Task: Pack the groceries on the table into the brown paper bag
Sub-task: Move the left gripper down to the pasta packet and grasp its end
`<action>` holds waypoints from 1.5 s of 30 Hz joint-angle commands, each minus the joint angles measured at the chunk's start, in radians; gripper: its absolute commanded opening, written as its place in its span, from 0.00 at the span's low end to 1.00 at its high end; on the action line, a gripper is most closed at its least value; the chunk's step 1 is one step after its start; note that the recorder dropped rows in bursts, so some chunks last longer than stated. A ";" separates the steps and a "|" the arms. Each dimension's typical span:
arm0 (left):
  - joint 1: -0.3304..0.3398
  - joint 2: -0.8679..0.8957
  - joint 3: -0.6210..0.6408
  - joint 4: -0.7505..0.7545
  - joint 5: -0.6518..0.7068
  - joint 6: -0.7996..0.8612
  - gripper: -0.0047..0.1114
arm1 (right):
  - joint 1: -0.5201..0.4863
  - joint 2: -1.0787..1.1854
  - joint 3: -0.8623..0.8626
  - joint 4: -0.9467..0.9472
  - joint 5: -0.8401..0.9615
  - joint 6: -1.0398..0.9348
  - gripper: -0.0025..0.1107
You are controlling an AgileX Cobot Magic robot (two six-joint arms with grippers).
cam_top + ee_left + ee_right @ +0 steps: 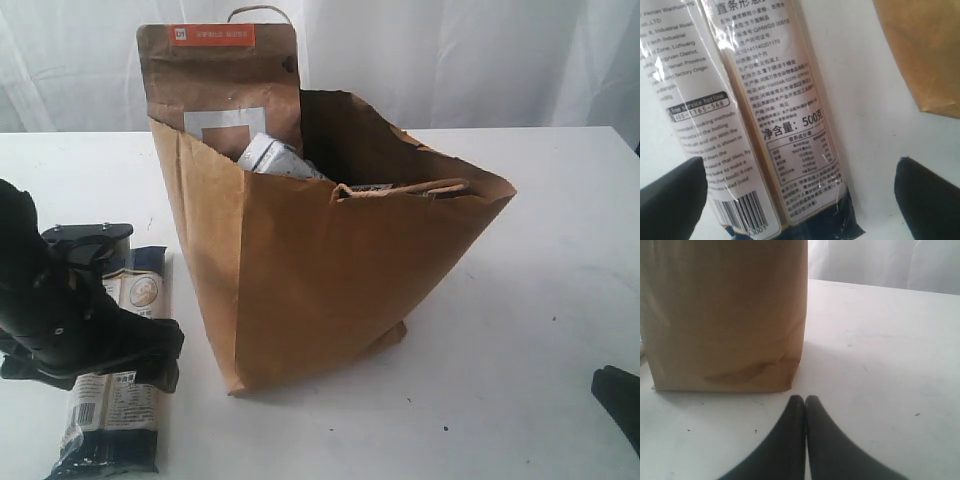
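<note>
L end effector (800,164) spread wide, empty, above noodle pkt (765,100); R end effector (805,399) closed, empty.

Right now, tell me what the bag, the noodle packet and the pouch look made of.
The bag: kraft paper, matte brown, with creased sides and a twisted paper handle. The noodle packet: thin plastic film, glossy, with glare and wrinkles over the print. The pouch: seemingly matte brown paper, with a dull, stiff face and a pale window.

Noodle pkt (775,110) reads "净含量: 500克" & "service hotline 400-1165-568".
</note>
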 commanded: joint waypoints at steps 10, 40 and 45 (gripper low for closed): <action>-0.006 0.092 -0.003 0.014 0.025 -0.016 0.94 | -0.004 -0.005 0.007 -0.002 -0.003 0.002 0.02; 0.021 0.221 0.125 -0.014 -0.056 0.028 0.21 | -0.004 -0.005 0.007 -0.002 -0.003 0.002 0.02; 0.015 0.114 0.175 -0.016 -0.045 0.043 0.05 | -0.004 -0.005 0.007 -0.002 -0.003 0.002 0.02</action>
